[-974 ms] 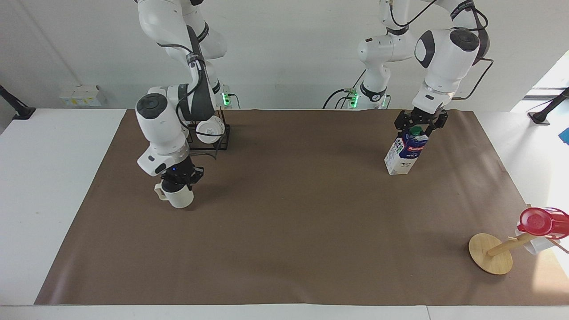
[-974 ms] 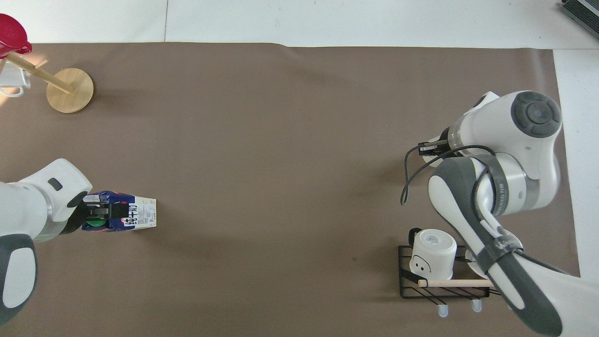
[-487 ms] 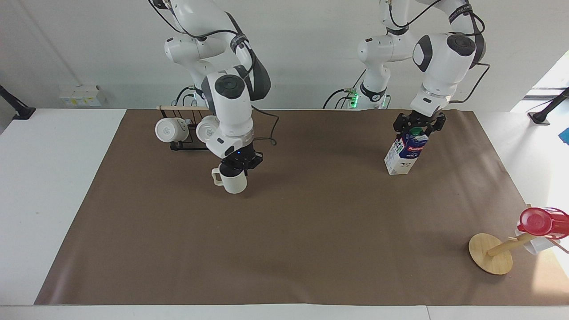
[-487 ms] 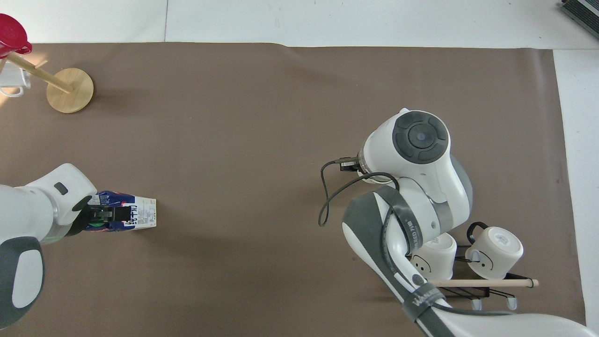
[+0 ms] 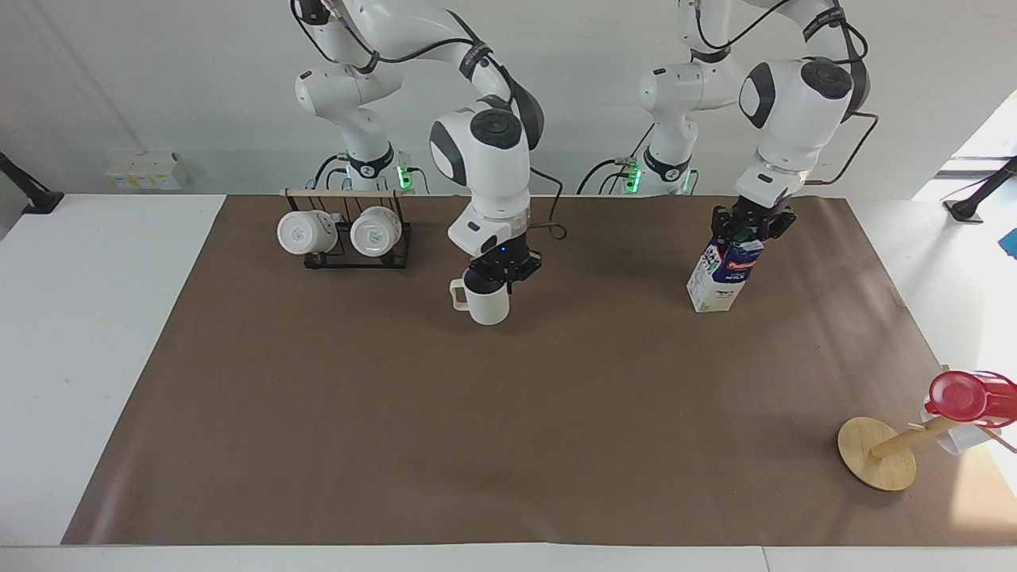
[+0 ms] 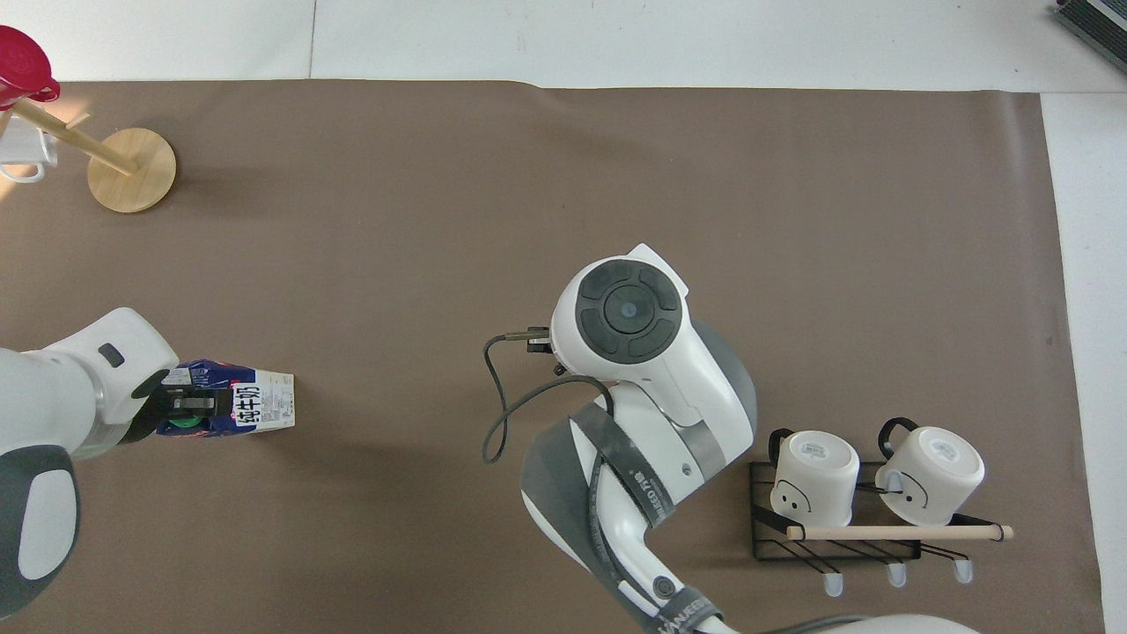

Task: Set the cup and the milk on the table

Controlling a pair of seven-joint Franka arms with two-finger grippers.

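The cream-beige cup (image 5: 486,303) hangs upright from my right gripper (image 5: 500,276), which is shut on its rim, low over the brown paper of the table (image 5: 508,445), mid-table and toward the robots' end. In the overhead view the right arm (image 6: 629,308) hides the cup. The blue-and-white milk (image 5: 719,278) stands slightly tilted on the paper toward the left arm's end. My left gripper (image 5: 751,226) is closing on its top at the green cap. The milk (image 6: 255,412) and left gripper (image 6: 189,407) also show in the overhead view.
A black wire rack (image 5: 349,254) with two whiter mugs stands near the robots toward the right arm's end; it also shows in the overhead view (image 6: 836,546). A wooden stand (image 5: 878,453) carrying a red cup (image 5: 961,396) is farther from the robots at the left arm's end.
My right arm has carried the cup from the right arm's end toward the middle of the table, uncovering the rack. The milk and my left gripper have stayed put.
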